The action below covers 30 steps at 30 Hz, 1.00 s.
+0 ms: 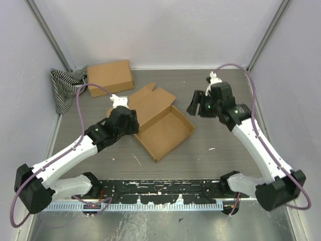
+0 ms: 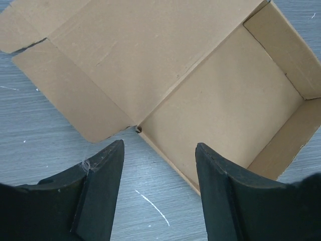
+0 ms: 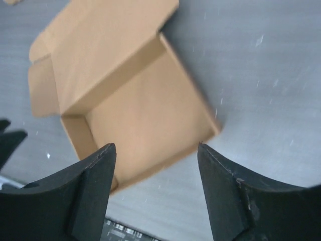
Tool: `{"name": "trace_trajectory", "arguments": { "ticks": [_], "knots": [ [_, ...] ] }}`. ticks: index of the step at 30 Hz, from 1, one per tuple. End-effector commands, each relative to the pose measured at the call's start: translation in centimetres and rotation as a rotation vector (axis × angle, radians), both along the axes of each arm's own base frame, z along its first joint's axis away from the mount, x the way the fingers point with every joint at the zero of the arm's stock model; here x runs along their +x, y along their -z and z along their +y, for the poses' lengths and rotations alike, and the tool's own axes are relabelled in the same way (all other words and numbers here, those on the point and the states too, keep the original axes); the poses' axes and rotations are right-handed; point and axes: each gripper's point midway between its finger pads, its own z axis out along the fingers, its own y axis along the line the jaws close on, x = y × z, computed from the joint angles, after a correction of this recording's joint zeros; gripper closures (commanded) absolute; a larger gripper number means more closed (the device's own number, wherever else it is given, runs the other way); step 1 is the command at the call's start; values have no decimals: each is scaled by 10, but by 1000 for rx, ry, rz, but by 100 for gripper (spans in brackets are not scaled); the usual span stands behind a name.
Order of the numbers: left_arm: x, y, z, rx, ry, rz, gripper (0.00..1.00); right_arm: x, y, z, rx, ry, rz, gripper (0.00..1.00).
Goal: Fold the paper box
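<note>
Left wrist view: left gripper (image 2: 159, 145) gapes empty. We should swing the lid (image 2: 125, 60) of the paper box (image 2: 241, 115) toward the counter's near-right corner.

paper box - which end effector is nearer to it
Left. The left end effector hovers at the left edge of the paper box, by its lid fold; the right end effector hangs apart, off its far right side.

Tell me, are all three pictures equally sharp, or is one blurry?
Top view: even light, soft shadows, the box sharp. Left wrist view: cardboard creases crisp, the fingers dark and close. Right wrist view: the box's edges look smeared, from motion or focus blur.
</note>
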Motion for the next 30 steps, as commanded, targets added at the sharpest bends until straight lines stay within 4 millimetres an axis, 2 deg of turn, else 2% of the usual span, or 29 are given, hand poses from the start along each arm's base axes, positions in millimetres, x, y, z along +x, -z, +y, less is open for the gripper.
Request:
{"name": "trace_trajectory", "arguments": {
  "ticks": [1,4,5,7,10,14,19,22,26,30],
  "knots": [
    [-4,-3,11,-6,-35,-13,34,72,-9,0,-188,-44,-98,31],
    [-9,-2,18,13,-42,-3,34,119,37,18,-268,-120,-4,54],
    [-10,-3,20,17,-43,-1,34,133,61,22,-293,-132,40,58],
    [-13,-1,23,26,-45,5,34,148,82,28,-311,-138,69,60],
    [-16,3,26,30,-54,19,33,154,98,37,-302,-163,85,60],
    [-20,13,29,31,-75,43,33,143,114,43,-300,-203,120,60],
    [-23,31,36,78,-90,78,33,130,123,34,-358,-180,141,58],
    [-26,40,38,94,-94,105,32,126,115,23,-399,-117,110,58],
    [-27,44,39,88,-98,101,32,113,94,36,-344,-150,44,56],
    [-26,46,39,97,-102,108,32,113,100,46,-331,-204,65,54]
  ]
}}
